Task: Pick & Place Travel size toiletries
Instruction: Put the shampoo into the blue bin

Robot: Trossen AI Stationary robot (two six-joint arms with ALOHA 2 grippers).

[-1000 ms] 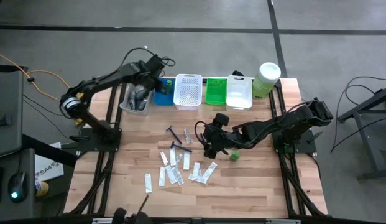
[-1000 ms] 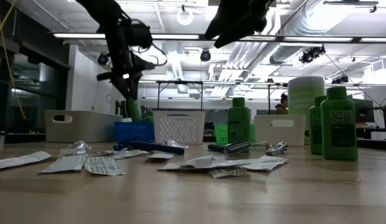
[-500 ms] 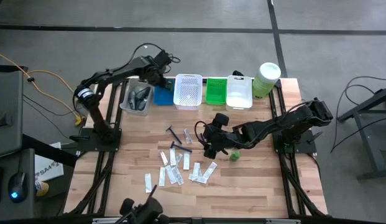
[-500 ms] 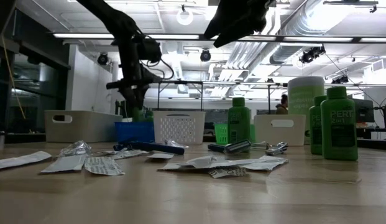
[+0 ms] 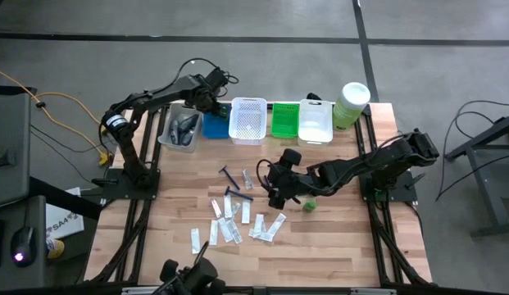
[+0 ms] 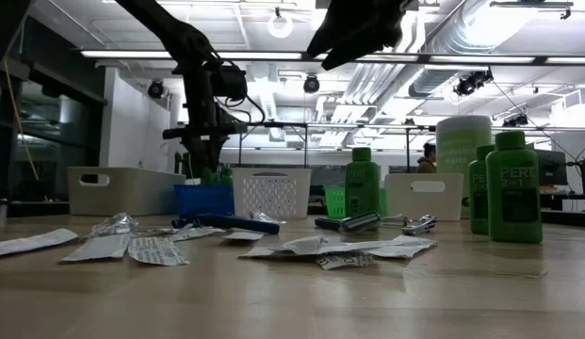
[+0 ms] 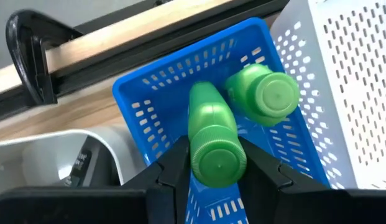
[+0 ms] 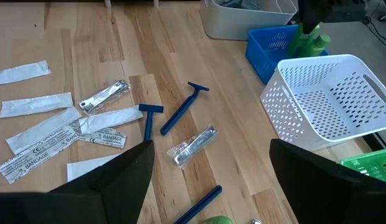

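My left gripper (image 5: pixel 211 103) stands over the blue basket (image 5: pixel 213 126) at the table's far edge, shut on a small green bottle (image 7: pixel 211 134). A second green bottle (image 7: pixel 267 96) stands upright in that basket. My right gripper (image 5: pixel 275 187) hovers open over the table's middle, its fingers wide apart in the right wrist view (image 8: pixel 208 186). Below and around it lie flat white sachets (image 5: pixel 229 225), silvery packets (image 8: pixel 191 146) and blue razors (image 5: pixel 228 174). Green bottles stand on the table by the right arm. My left gripper pinches the green bottle between its two fingers (image 7: pixel 171 168) at the cap end (image 7: pixel 216 163), coming from above and pointing down. The bottle hangs upright below the fingers, its lower part inside the blue basket; whether it touches the basket floor I cannot tell.
A row of baskets lines the far edge: clear (image 5: pixel 179 131), blue, white (image 5: pixel 247 120), green (image 5: pixel 284 120) and white (image 5: pixel 315 121). A big pale-green canister (image 5: pixel 351 103) stands at the far right corner. Bare wood lies along the table's near edge and right side.
My left gripper has moved the green bottle a little sideways above the blue basket and sunk a little. The right arm has kept still.
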